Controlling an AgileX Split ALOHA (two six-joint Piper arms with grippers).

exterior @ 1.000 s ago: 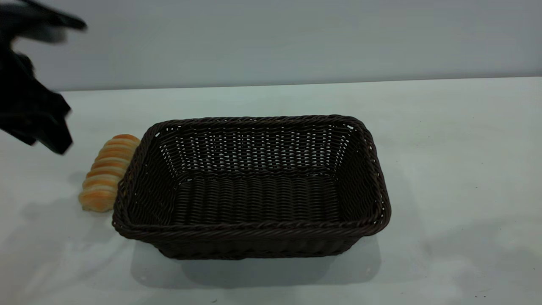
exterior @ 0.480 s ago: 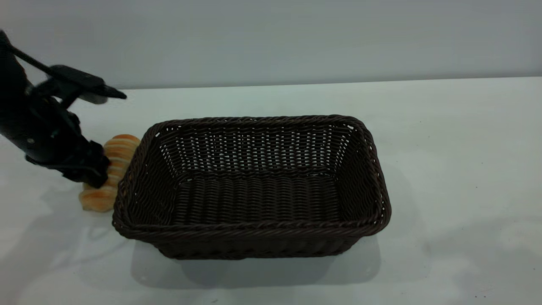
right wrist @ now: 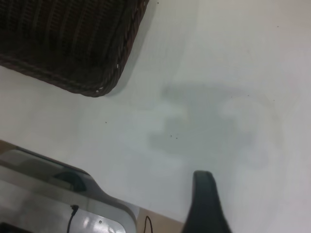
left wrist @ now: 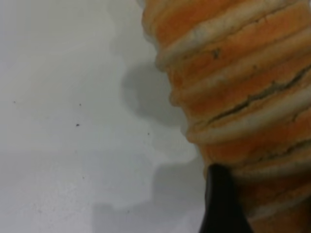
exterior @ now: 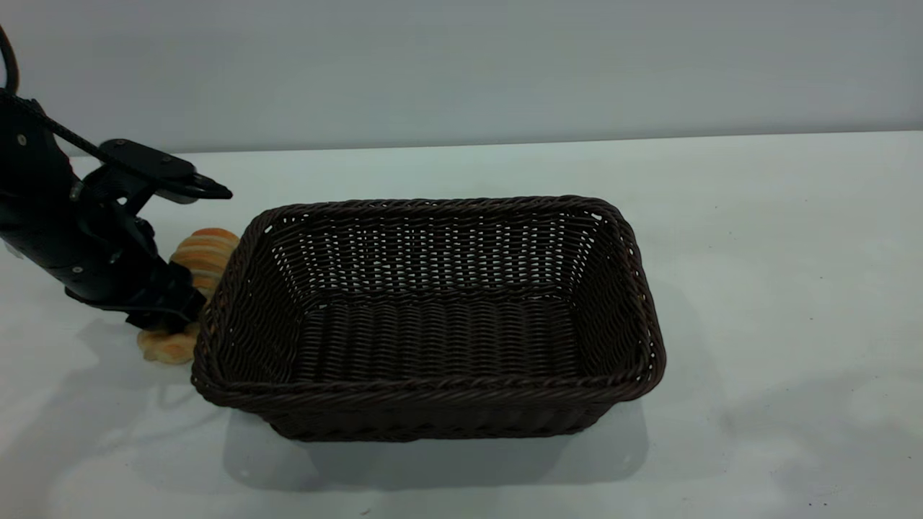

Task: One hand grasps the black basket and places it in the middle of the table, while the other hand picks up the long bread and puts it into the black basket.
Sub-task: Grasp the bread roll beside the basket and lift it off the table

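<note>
The black basket (exterior: 433, 389) stands upright near the middle of the table (exterior: 757, 252), and nothing lies in it. The long bread (exterior: 205, 252), golden-orange with crosswise ridges, lies on the table right against the basket's left side. My left gripper (exterior: 169, 310) is down over the middle of the bread and covers part of it. In the left wrist view the bread (left wrist: 243, 87) fills the right side of the frame, and a black part of the left gripper (left wrist: 221, 199) rests against its side. My right gripper (right wrist: 206, 194) hangs over bare table beyond a corner of the basket (right wrist: 73, 43); it is outside the exterior view.
The left arm's wrist camera mount (exterior: 155, 169) juts out above the bread toward the basket's left rim. In the right wrist view the table's edge (right wrist: 112, 199) runs close by, with grey equipment and a cable (right wrist: 73, 213) beyond it.
The left arm has swung in from the far left and come down onto the bread. The basket has not moved. The bread's near end has shifted very slightly.
</note>
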